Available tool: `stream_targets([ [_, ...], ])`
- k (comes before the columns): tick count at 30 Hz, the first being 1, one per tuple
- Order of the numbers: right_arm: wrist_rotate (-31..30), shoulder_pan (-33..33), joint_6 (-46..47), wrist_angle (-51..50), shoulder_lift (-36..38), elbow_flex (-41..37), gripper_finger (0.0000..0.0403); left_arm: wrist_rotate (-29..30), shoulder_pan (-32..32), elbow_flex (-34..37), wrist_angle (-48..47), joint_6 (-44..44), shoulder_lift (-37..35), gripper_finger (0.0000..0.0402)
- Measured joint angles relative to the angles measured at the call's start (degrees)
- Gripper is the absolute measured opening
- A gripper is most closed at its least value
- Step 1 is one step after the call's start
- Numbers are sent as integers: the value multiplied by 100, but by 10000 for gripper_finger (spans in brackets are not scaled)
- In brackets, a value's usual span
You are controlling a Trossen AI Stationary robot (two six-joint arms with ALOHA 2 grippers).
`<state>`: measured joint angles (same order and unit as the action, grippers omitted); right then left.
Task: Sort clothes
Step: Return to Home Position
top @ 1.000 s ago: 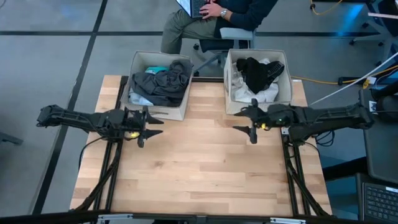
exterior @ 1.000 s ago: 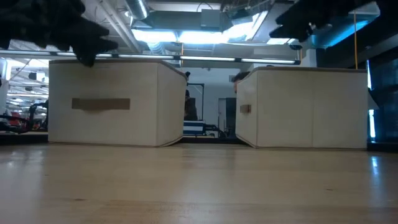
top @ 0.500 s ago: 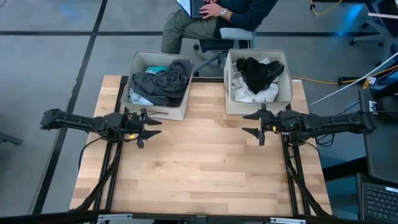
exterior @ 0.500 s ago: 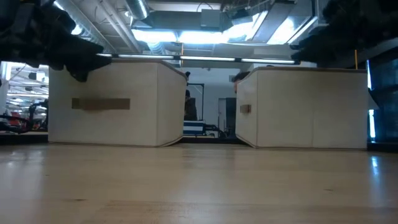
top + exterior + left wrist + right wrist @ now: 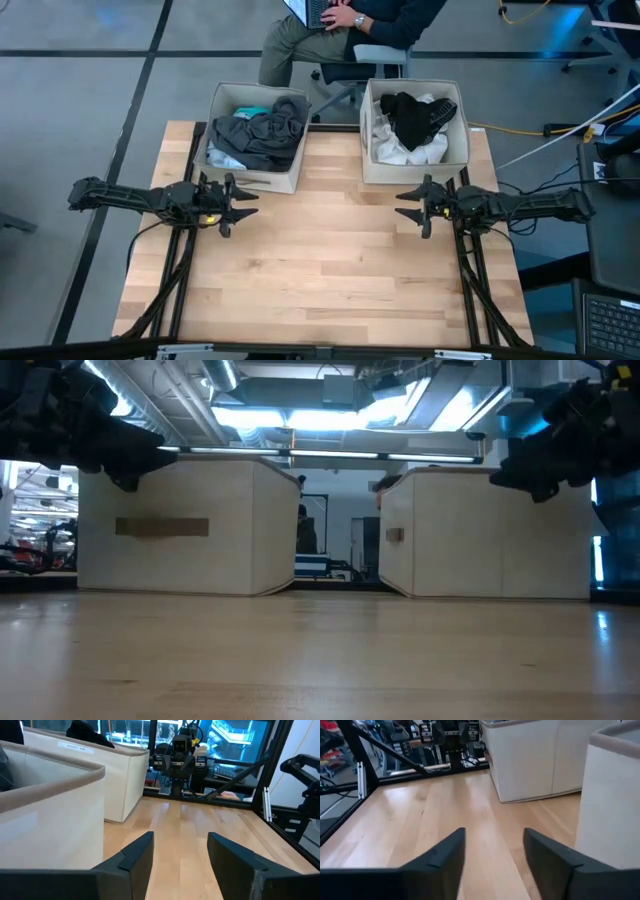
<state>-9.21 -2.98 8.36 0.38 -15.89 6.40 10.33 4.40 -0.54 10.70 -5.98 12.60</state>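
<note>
Dark grey garment: the large crumpled dark grey fabric garment [image 5: 262, 135] lies heaped on top of the left beige square fabric bin [image 5: 212, 110], one fold draped over the bin's edge toward the right bin.
Turquoise garment: a sliver of turquoise fabric [image 5: 252, 110] shows at the far side of the same bin, under the grey heap.
Pale garment: a pale blue-white fabric piece [image 5: 226, 158] peeks out at the bin's near corner on the left arm's side.
Small black garment: the small black fabric piece [image 5: 410, 117] sits bunched on top in the right beige square fabric bin [image 5: 366, 125].
White garment: the large white fabric garment [image 5: 400, 152] lies beneath and around the black piece.
Left end effector: the left end effector [image 5: 248, 203] hangs above the light wooden tabletop [image 5: 330, 270], just in front of the left bin, fingers [image 5: 135, 857] spread wide and empty.
Right end effector: the right end effector [image 5: 404, 205] hangs just in front of the right bin, fingers [image 5: 445, 855] likewise wide apart, holding nothing.
Labels: a white strip [image 5: 75, 747] on a bin rim carries writing too small to read.
Background: a seated person [image 5: 345, 25] works at a laptop beyond the bins.
</note>
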Motion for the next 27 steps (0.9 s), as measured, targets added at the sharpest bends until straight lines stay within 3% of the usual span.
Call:
stream_targets([
  [7, 34, 0, 0, 31, 798, -462, 82, -2, -3, 0, -27, 110, 0, 100],
  [13, 454, 0, -91, 39, 1311, -523, 10, -35, -7, 0, -205, 100, -16, 34],
  [17, 546, 2, -118, 11, 1590, -523, 11, -104, -7, 0, -129, 366, -218, 4],
  [21, 909, 1, -129, -25, 1576, -532, 20, -437, -54, 0, -548, 443, -699, 3],
  [24, 920, 2, -120, -48, 1575, -532, 21, -755, -143, 0, -952, 316, -1224, 1],
  [27, 839, 0, -155, -41, 1577, -532, 21, -776, -231, 0, -950, 308, -1242, 4],
])
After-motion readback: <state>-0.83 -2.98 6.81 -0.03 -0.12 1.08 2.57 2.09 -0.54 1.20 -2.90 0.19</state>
